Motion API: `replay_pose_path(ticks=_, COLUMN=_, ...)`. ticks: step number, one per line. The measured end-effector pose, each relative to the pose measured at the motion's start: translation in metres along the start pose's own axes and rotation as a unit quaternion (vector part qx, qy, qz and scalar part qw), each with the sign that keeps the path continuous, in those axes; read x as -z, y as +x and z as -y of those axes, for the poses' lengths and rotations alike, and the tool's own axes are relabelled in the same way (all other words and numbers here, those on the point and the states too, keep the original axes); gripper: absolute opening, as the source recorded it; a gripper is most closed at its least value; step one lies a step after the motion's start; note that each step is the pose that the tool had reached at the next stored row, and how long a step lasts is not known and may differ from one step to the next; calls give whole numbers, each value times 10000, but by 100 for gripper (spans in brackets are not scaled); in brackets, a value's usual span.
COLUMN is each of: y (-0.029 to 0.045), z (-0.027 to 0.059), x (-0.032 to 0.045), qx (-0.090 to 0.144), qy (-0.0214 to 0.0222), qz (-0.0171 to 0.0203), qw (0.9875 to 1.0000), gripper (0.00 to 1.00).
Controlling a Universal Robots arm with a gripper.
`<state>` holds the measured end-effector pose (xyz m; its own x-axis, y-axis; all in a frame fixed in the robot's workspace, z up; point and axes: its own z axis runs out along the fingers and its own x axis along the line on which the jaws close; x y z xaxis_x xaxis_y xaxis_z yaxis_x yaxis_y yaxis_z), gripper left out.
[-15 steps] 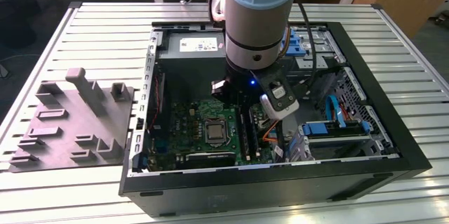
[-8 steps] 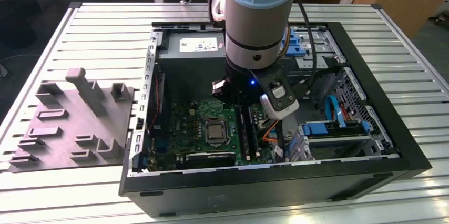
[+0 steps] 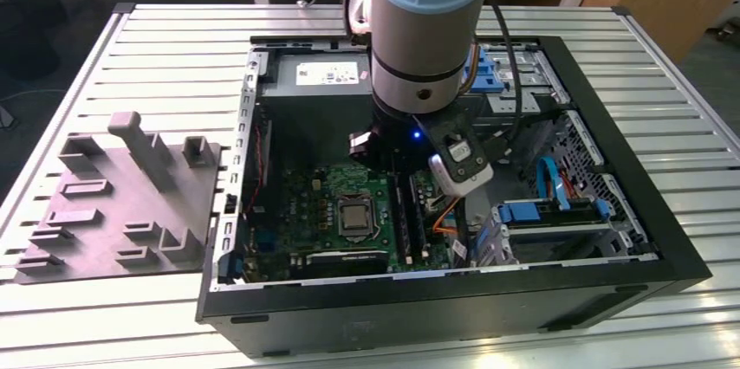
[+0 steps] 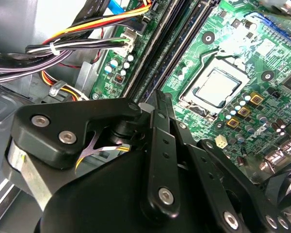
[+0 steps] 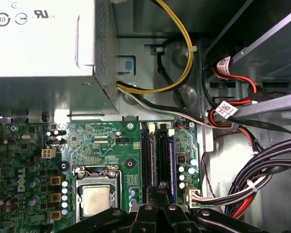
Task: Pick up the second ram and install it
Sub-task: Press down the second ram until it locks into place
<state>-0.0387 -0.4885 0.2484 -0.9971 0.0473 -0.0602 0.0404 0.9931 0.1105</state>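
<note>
Tool low over the memory slots inside the open case

My tool (image 5: 157, 191) hangs over the green motherboard (image 5: 102, 145), its tip at the end of the long black slots (image 5: 146, 155). Just beside it, what I take for the second ram (image 5: 171, 162) shows edge-on as a slim dark blue strip standing upright along the slot row. My tool is closed, but I cannot tell whether it is gripping it. The computer case (image 3: 463, 300) lies toward the tabletop's (image 3: 151, 57) edge at the exterior view's right
</note>
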Motion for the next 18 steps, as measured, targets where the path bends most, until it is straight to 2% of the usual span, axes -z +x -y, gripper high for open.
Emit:
replay_pose_path(ticks=7, y=2, z=-38, x=-9, qx=0, qy=0, qz=0, qw=10000, gripper=10)
replay_pose_path(ticks=13, y=7, z=-146, x=-35, qx=0, qy=0, qz=0, qw=10000, gripper=10)
replay_pose_path(ticks=18, y=0, z=-180, x=-69, qx=1, qy=0, qz=0, qw=10000, gripper=10)
